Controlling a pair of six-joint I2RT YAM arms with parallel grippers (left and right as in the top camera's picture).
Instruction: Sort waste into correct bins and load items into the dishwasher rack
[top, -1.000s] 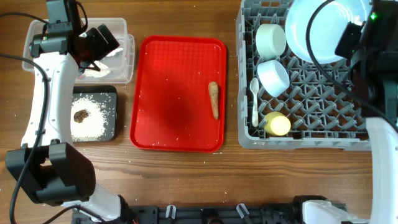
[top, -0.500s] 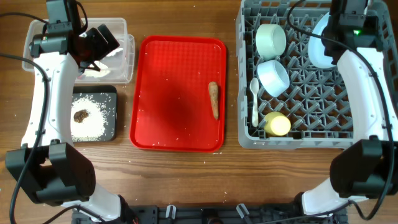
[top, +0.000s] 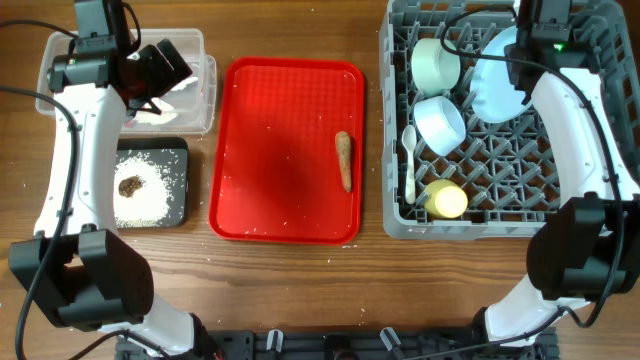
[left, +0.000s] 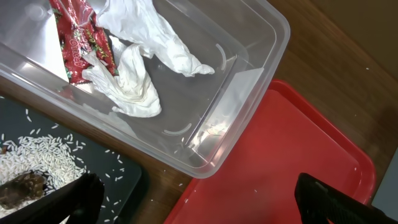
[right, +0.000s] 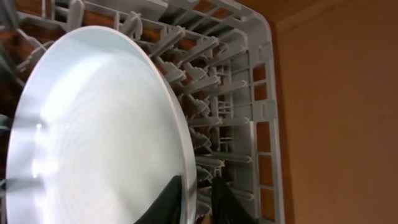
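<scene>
My right gripper (top: 527, 62) is opening at the rim of the pale blue plate (top: 497, 85), letting it go tilted on edge among the pegs at the back of the grey dishwasher rack (top: 500, 218). The right wrist view shows the plate (right: 93, 137) loose between my parting fingers (right: 199, 194). The rack also holds the pale green bowl (top: 435, 62), pale blue bowl (top: 440, 122), white spoon (top: 409, 165) and yellow cup (top: 446, 200). My left gripper (top: 165, 65) is open and empty over the clear tub (top: 205, 105), which holds the wrapper (left: 78, 37) and crumpled paper (left: 137, 74).
The carrot-shaped piece (top: 344, 158) lies on the right side of the flat red tray (top: 280, 120). The black tray (top: 180, 212) in front of the tub holds rice crumbs (top: 150, 200) and the dark brown lump (top: 130, 186). A few crumbs lie on the wooden table.
My right arm has carried the plate leftward and down among the rack's back pegs, turning it more on edge. The left arm has not moved.
</scene>
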